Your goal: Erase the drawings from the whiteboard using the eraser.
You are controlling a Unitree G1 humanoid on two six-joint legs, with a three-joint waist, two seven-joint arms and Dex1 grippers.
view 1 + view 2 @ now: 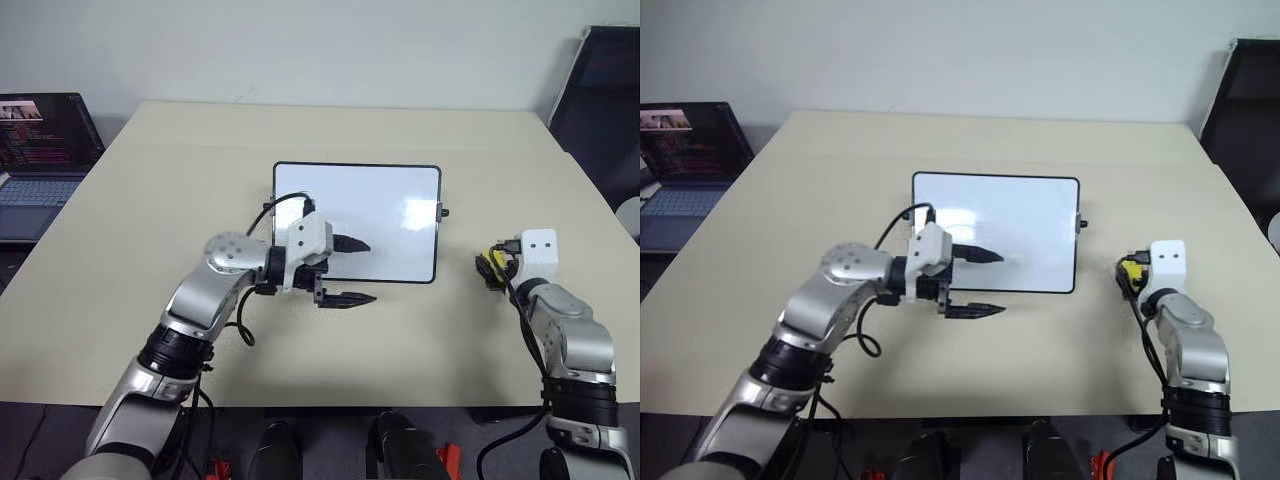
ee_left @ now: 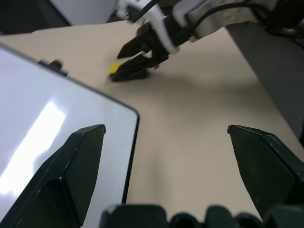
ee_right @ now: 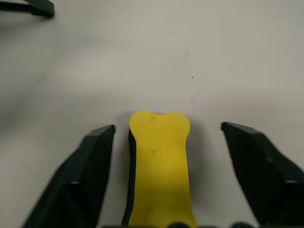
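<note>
Sitting at the far left, off the bench, a laptop with a lit screen. Lying flat near the bench's middle, the whiteboard, glossy and bare where visible; no drawings to be made out on it. Hovering over the whiteboard's near left corner, the left gripper, pointed toward the right, jaws spread wide and holding nothing, one finger over the white surface and the other just off the near frame. Resting on the bench just right of the whiteboard, apart from its frame, the eraser, yellow with a dark underside. Straddling the eraser, the right gripper, jaws wide apart with a clear gap on both sides, not gripping. Judging by the clean board and the parted jaws around the eraser: either setting the eraser down after wiping, or about to pick it up. Calling next, if any marks remain under the left arm, for closing squarely on the eraser's long sides; otherwise for drawing the right arm back.
</note>
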